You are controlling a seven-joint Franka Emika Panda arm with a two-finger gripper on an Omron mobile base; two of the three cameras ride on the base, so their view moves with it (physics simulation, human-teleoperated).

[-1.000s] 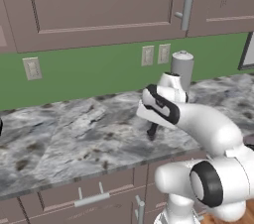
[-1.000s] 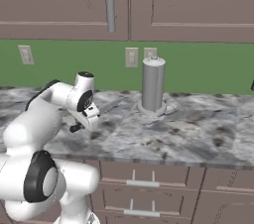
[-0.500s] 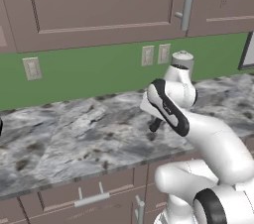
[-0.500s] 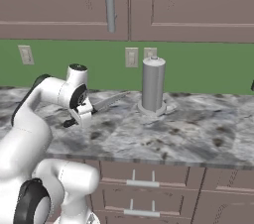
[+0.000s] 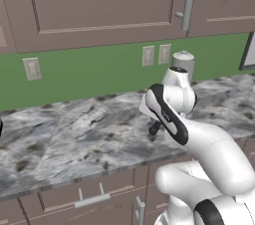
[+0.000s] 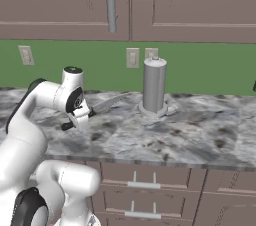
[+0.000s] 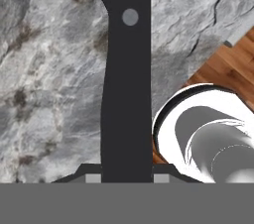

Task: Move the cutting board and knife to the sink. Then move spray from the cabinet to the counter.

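Two fingers (image 7: 127,178) pinching the knife (image 7: 126,79) by its black handle on my end, held up off the marbled desk (image 7: 44,69). In the right base view, the blade (image 6: 107,104) sticks out past the fingers toward a steel canister (image 6: 154,86). Wooden floor (image 7: 233,64) shows just beside the fingers, below the desk edge.

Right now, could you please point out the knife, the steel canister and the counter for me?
knife (image 7: 126,89), hand view, on its black handle.
steel canister (image 6: 154,86), right base view, on its side wall.
counter (image 5: 64,139), left base view, on bare marbled top.
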